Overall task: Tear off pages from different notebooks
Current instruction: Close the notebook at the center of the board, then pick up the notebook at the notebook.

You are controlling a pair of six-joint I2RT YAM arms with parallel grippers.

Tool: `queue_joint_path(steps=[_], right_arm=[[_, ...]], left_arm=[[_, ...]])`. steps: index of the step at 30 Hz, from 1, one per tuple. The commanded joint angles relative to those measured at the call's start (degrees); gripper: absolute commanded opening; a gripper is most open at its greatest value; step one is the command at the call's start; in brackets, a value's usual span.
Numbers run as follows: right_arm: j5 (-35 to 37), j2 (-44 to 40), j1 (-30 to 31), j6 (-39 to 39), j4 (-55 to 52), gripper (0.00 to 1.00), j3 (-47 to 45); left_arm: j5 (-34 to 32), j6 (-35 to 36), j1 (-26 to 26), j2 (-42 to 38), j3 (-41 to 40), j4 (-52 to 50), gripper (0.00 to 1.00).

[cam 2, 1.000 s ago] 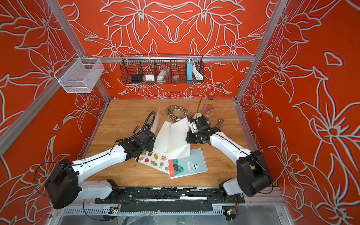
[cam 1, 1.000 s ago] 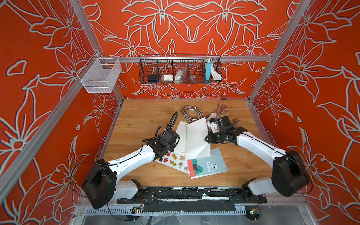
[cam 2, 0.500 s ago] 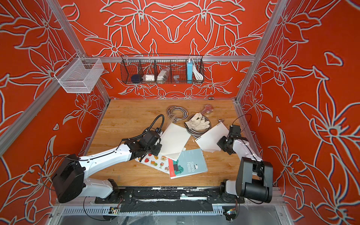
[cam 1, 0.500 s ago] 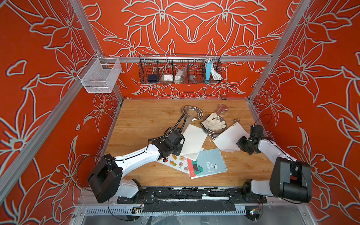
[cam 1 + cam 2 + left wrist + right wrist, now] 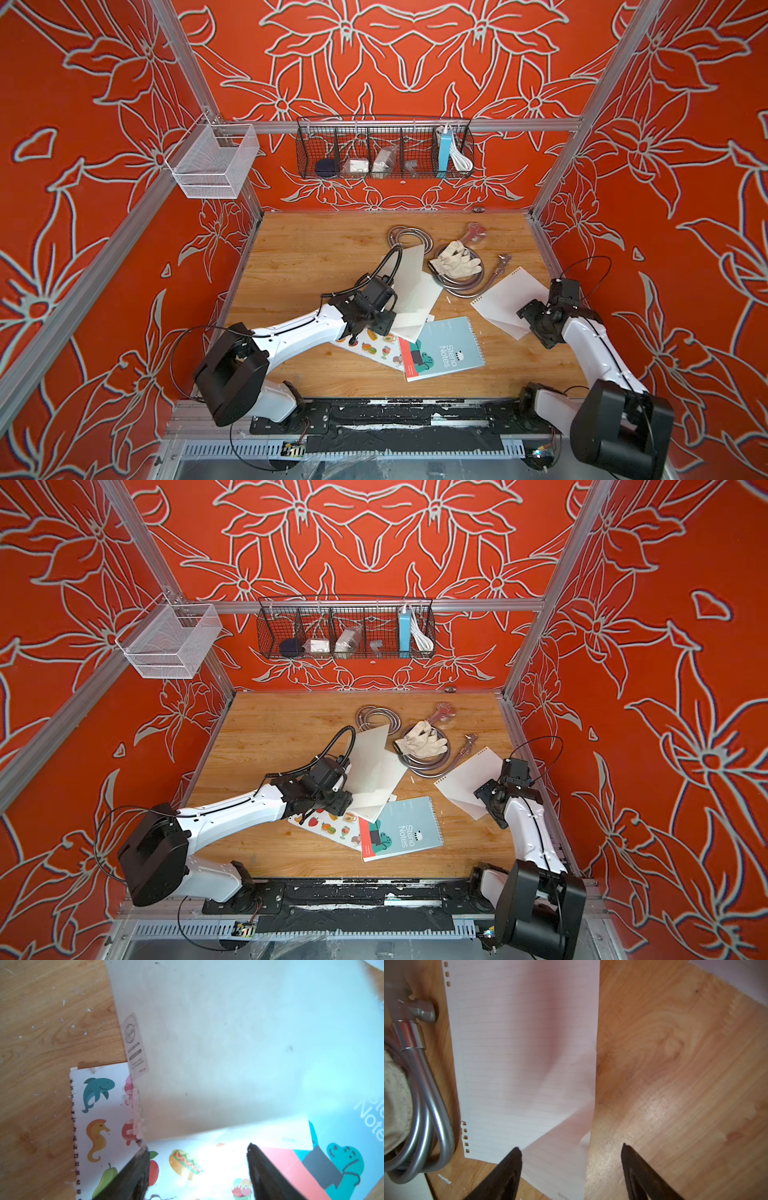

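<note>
Since half a second ago both grippers have been opened, and the torn page [image 5: 505, 299] has been let go at the right side of the wooden table [image 5: 316, 249]. Three notebooks are overlapped near the middle: the pale grey-green notebook [image 5: 413, 291] is laid across the picture notebook [image 5: 370, 347] and a corner of the blue Steno Notes notebook [image 5: 446, 349]. The lined page is seen just beside a coiled metal hose [image 5: 459, 292], one corner folded. The left gripper [image 5: 197, 1148] is held wide over the picture notebook with nothing clamped. The right gripper [image 5: 571, 1147] is spread as wide, the page's folded corner lying loose between its jaws.
</note>
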Motion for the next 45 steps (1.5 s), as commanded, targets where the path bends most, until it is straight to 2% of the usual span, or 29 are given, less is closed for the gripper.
queue_joint_path(steps=[1, 3, 5, 8, 11, 16, 19, 23, 28, 38, 41, 45], right_arm=[[3.9, -3.4, 2.6, 0.7, -5.3, 0.79, 3.8], [4.4, -4.2, 4.0, 0.9, -6.8, 0.79, 5.3], [4.6, -4.4, 5.7, 1.1, -7.4, 0.8, 6.7], [3.7, -4.3, 9.0, 0.8, -6.3, 0.8, 8.0], [-3.0, -2.8, 12.1, -0.6, -0.9, 0.79, 8.4], [-17.4, 6.8, 18.7, -3.1, 6.2, 0.78, 10.6], [-23.3, 13.1, 23.2, -5.0, 8.5, 0.77, 12.3], [-27.7, 19.6, 29.0, -6.7, 10.5, 0.77, 14.7], [-28.9, 28.0, 35.1, -7.2, 12.4, 0.78, 17.8], [-33.0, 41.3, 37.8, -2.8, 20.2, 0.77, 20.0], [-35.7, 43.1, 37.9, 0.8, 26.5, 0.76, 19.4], [-37.2, 45.4, 38.7, 3.2, 31.0, 0.74, 21.3]], left_arm=[[4.0, 1.9, -0.7, -1.7, 1.1, -3.1, 0.91], [6.3, 2.3, -0.9, -3.5, 0.9, -3.5, 0.97], [6.7, 2.0, -1.0, -5.3, 0.7, -3.9, 0.98], [2.6, 0.6, -0.4, -7.4, -0.1, -3.4, 0.98], [3.3, -1.0, 3.1, -6.1, 0.2, -2.1, 0.98], [8.3, -2.7, 9.4, 3.6, 5.6, -0.8, 0.98], [11.1, -2.4, 12.2, 10.5, 9.9, -0.3, 0.99], [14.6, -2.3, 14.7, 16.8, 14.2, -0.7, 0.98], [13.6, -1.8, 15.5, 21.2, 16.2, -2.5, 0.98], [19.5, -2.9, 15.5, 22.1, 14.1, -1.3, 0.98], [21.7, -3.4, 15.5, 22.3, 13.2, -1.2, 0.95], [23.4, -3.7, 15.6, 22.9, 12.0, -1.7, 0.85]])
